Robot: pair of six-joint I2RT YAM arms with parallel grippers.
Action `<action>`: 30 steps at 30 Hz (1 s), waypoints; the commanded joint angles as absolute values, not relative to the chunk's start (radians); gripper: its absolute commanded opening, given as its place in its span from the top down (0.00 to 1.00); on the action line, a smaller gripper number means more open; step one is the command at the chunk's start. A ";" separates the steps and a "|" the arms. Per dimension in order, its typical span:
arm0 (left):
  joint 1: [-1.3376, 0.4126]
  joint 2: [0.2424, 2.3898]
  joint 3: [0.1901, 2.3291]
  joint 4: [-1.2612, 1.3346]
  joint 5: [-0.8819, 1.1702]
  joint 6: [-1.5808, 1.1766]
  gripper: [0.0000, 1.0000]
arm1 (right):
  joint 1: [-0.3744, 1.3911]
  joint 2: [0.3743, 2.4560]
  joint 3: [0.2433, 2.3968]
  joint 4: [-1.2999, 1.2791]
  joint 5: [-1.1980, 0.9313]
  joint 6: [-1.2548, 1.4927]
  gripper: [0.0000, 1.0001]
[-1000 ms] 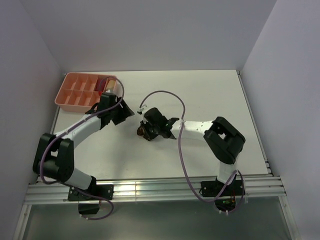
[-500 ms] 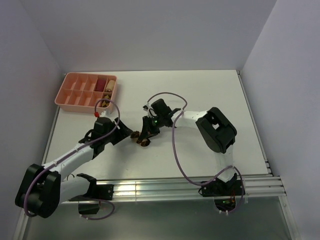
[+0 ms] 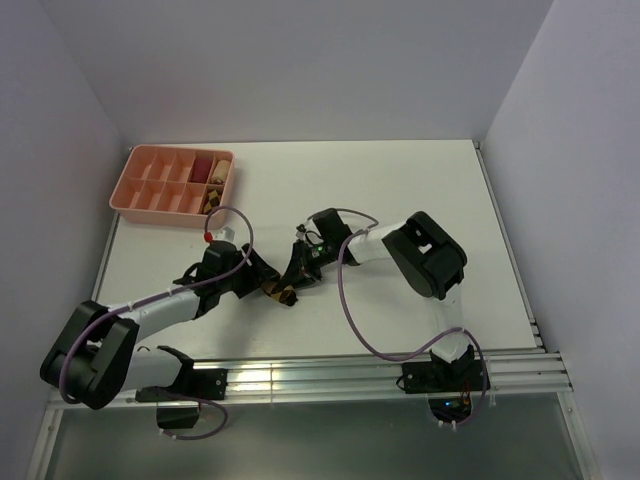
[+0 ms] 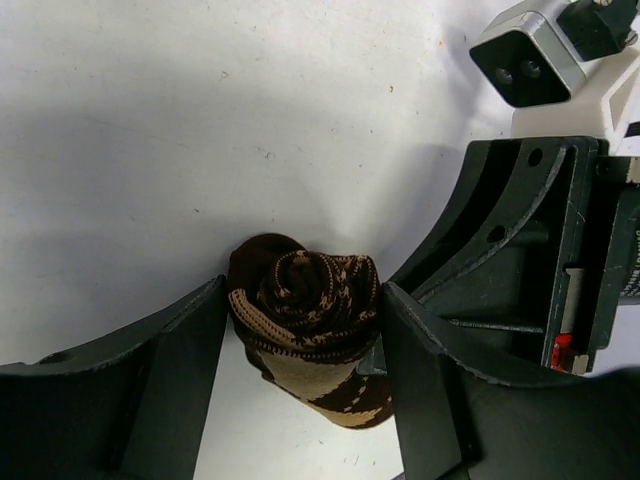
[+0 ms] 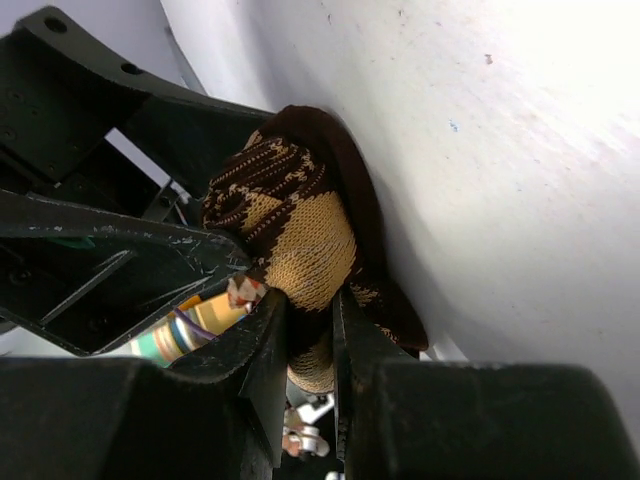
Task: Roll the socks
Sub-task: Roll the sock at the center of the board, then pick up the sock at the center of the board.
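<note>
Well apart from the pink compartment tray [image 3: 150, 190], toward the arms, the left gripper [image 4: 300, 340] is clasping the argyle sock roll [image 4: 305, 295] on both sides. The right gripper [image 5: 308, 345] is pinching its loose end. Rolling is likely finishing; tucking that end in next calls for a steady hold.

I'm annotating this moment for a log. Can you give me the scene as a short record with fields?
socks: rolled into one bundle on the table, spiral end towards the left wrist camera
left gripper: fingers against both sides of the roll
right gripper: pinching sock fabric
tray: pink, far left corner, small items in its right compartments
</note>
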State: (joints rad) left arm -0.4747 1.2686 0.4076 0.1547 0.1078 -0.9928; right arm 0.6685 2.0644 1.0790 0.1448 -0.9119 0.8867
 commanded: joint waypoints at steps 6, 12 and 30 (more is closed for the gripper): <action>-0.480 1.279 0.413 0.187 0.143 -1.037 0.33 | 0.663 2.085 1.020 0.308 -0.854 1.031 1.00; -0.480 1.305 0.446 0.130 0.120 -1.054 0.32 | 0.663 2.079 1.017 0.373 -0.821 1.065 1.00; -0.480 1.558 0.543 0.135 0.130 -1.062 0.54 | 0.670 2.180 0.994 0.592 -0.885 1.100 0.99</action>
State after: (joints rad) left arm -0.4625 1.4788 0.5396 0.1780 0.1108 -1.0645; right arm 0.6430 2.1292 1.0130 0.5213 -0.9020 1.0882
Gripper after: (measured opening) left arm 0.518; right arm 0.242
